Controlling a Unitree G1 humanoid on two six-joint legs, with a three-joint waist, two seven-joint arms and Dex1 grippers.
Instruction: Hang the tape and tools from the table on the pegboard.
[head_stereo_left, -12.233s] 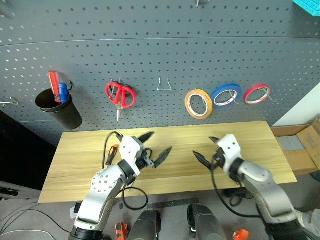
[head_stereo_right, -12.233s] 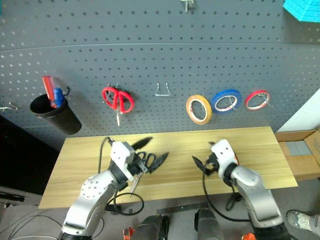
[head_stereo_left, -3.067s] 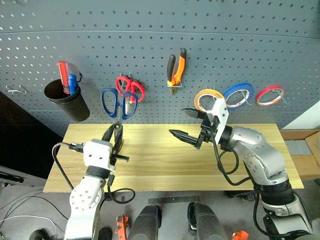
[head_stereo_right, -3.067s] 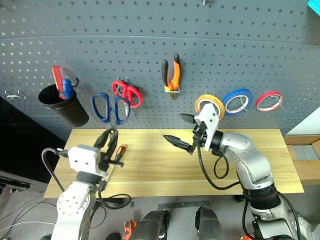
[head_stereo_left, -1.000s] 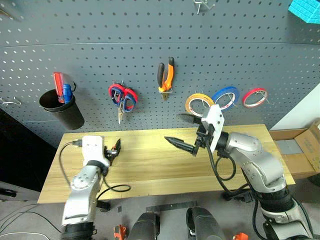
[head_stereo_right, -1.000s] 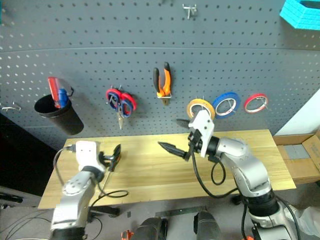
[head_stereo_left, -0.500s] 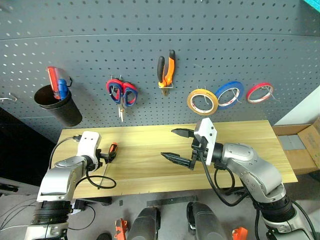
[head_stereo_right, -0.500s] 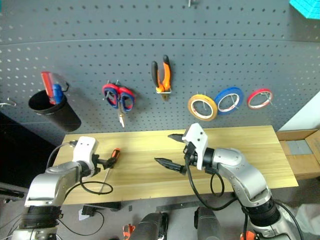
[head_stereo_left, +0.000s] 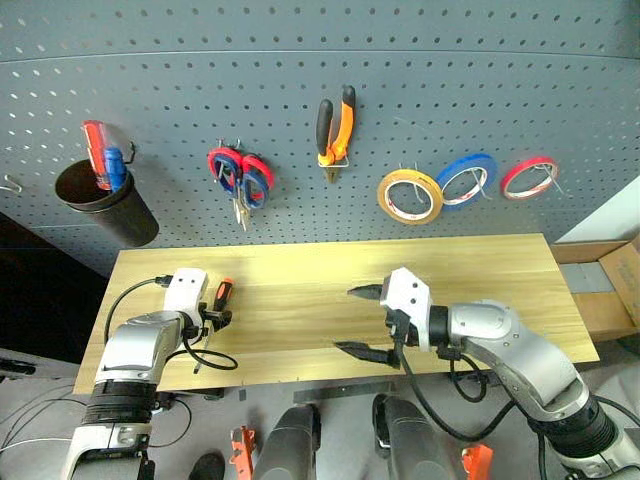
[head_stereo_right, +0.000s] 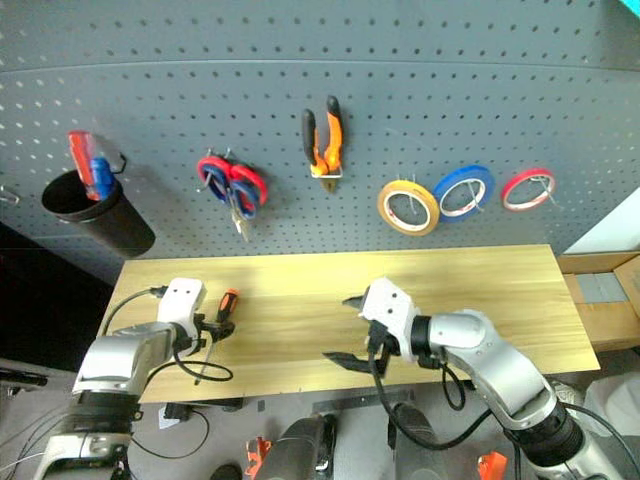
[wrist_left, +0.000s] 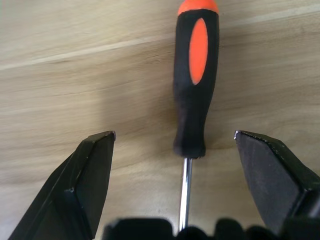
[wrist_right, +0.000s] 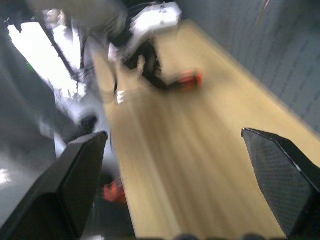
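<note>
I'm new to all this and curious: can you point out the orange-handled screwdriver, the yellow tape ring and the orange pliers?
screwdriver (wrist_left: 192, 85): left wrist view, on its handle.
yellow tape ring (head_stereo_left: 409, 196): left eye view, on its band.
orange pliers (head_stereo_left: 346, 110): left eye view, on the orange handle.

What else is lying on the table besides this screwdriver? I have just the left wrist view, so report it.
Observer: No other tool. The screwdriver lies by itself near the left end of the table.
Operator: Confirm what hangs on the pegboard.
Observer: On the pegboard, the orange-and-black pliers, the tan tape and the blue-handled scissors all hang on hooks.
Operator: Report the right end effector.
Observer: The right end effector is open and empty, over the front part of the table.
</note>
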